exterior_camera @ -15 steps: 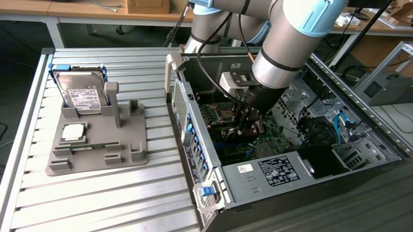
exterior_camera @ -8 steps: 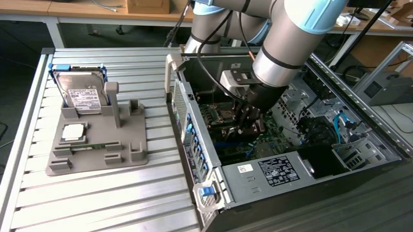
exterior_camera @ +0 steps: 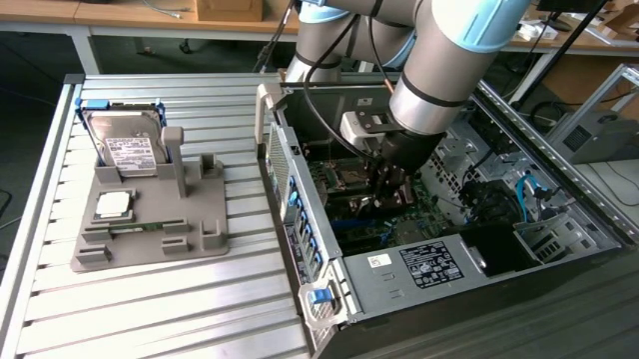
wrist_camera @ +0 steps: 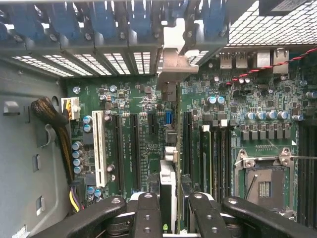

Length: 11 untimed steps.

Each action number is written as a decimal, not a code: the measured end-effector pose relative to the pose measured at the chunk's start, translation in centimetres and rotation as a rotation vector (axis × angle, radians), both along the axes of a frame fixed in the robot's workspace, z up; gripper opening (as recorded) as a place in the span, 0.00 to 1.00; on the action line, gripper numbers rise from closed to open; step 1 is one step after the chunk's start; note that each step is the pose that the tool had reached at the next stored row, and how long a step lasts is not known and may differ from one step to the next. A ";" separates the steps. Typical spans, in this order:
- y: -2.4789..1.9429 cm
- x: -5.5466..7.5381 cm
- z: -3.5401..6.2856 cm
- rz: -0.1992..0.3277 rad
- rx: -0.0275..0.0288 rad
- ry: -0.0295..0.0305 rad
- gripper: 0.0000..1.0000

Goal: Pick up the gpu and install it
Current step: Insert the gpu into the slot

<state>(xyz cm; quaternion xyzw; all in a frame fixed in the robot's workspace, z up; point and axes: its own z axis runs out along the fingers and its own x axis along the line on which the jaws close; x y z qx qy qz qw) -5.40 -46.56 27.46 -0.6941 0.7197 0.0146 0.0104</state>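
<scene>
A: Wrist view has the black two-fingered gripper point(wrist_camera: 168, 210) closed on the gpu, a thin dark card with a silver metal end bracket point(wrist_camera: 167, 191), held edge-on just above the green motherboard point(wrist_camera: 133, 99) and its long slots.

B: Exterior view agrees: the gripper point(exterior_camera: 391, 188) is down inside the open grey computer case point(exterior_camera: 399, 292).

A: It looks light and stiff, but fragile. Best gripped by the board's edges, clear of the fan.

Green motherboard point(wrist_camera: 148, 114) — blue slot clips point(wrist_camera: 64, 20) — grey tray point(exterior_camera: 150, 224).
</scene>
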 end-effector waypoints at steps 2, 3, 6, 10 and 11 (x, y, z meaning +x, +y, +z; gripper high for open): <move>0.00 0.0 0.02 0.000 -0.0057 0.0001 0.27; 0.00 0.0 0.02 0.000 -0.0168 0.0003 0.27; -0.01 0.0 0.00 0.000 -0.0435 0.0000 0.27; 0.52 -0.1 0.00 0.000 -0.0449 0.0000 0.27; 0.76 -0.1 0.00 0.000 -0.0463 0.0001 0.27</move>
